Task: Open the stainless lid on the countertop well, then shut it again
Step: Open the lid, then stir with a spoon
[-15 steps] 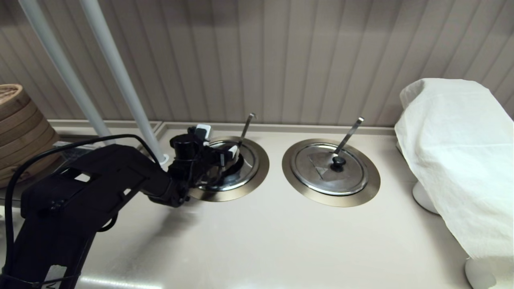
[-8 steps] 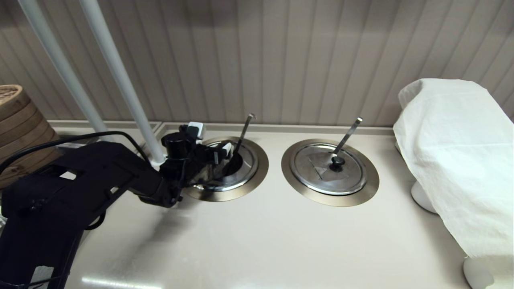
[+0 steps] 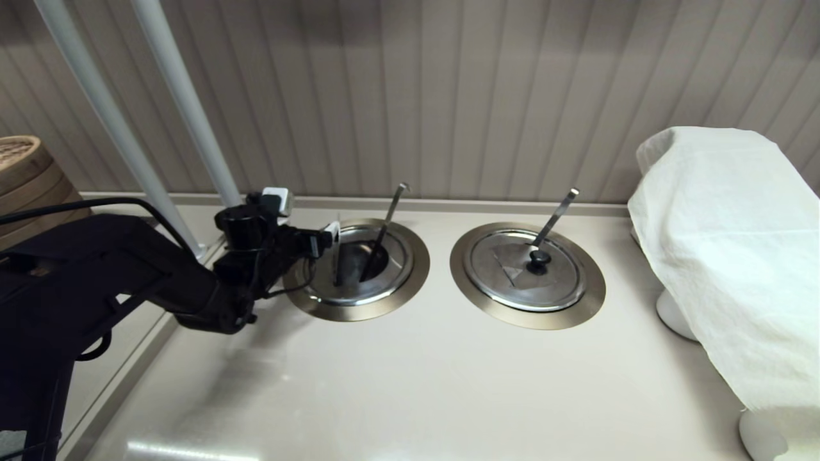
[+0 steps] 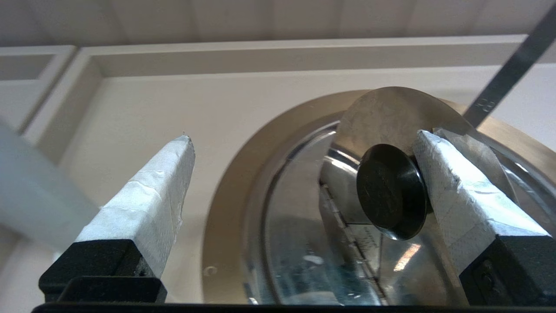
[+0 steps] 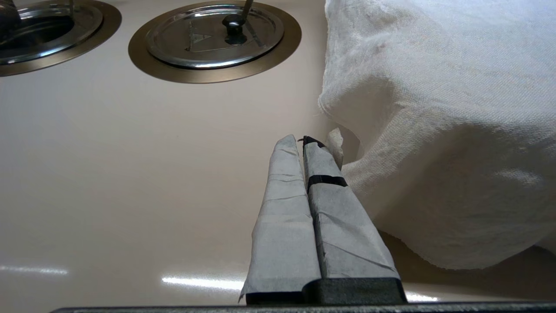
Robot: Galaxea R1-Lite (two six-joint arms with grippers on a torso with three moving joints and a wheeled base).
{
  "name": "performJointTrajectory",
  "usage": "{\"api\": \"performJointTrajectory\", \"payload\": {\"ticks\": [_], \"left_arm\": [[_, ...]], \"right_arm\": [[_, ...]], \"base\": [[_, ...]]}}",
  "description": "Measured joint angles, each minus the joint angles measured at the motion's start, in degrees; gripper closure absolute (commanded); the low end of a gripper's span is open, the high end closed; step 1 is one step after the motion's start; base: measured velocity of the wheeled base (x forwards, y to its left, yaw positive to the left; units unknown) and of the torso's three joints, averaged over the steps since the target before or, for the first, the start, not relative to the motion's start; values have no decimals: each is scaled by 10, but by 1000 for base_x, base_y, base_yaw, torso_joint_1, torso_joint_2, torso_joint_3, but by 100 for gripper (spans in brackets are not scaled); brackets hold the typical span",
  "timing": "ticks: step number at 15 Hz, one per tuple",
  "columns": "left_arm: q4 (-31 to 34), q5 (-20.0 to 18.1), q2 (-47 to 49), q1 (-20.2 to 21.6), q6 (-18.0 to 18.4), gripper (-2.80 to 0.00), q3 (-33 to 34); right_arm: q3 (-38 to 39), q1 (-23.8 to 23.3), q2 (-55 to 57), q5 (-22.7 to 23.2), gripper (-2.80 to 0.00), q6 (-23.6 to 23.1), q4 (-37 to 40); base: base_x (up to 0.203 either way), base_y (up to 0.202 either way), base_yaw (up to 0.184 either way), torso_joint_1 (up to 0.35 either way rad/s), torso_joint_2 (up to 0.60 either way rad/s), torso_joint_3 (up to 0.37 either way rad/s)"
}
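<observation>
stainless lid (image 3: 337, 256) stands tipped up on edge over the left side of the countertop well (image 3: 356, 269), one pad of the spread-open left gripper (image 4: 304, 143) against its black knob (image 4: 391, 191), while the right gripper (image 5: 299, 145) hangs pinched together near the white cloth (image 5: 434, 108).

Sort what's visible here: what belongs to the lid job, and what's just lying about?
In the job: stainless lid, tipped up on edge; its black knob; countertop well; hook-tipped ladle handle; left gripper, open beside the knob.

Lying about: twin lid, closed; white cloth; bamboo steamer; right gripper, parked.
</observation>
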Motion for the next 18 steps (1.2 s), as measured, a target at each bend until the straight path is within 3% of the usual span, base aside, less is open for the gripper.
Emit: {"api": "performJointTrajectory", "payload": {"ticks": [2,11,14,18], "left_arm": [[-62,2,-10,10,4,-280,44],[-209,9,-112,83,9,-280,282],[-158,12,-182,100,17,-280,293],[-71,11,-227,80,17,-280,221]], "right_arm": [[0,0,0,0,0,0,0],[0,0,0,0,0,0,0],[0,0,0,0,0,0,0],[0,0,0,0,0,0,0]], "base": [[0,0,0,0,0,0],[0,0,0,0,0,0],[0,0,0,0,0,0],[0,0,0,0,0,0]]}}
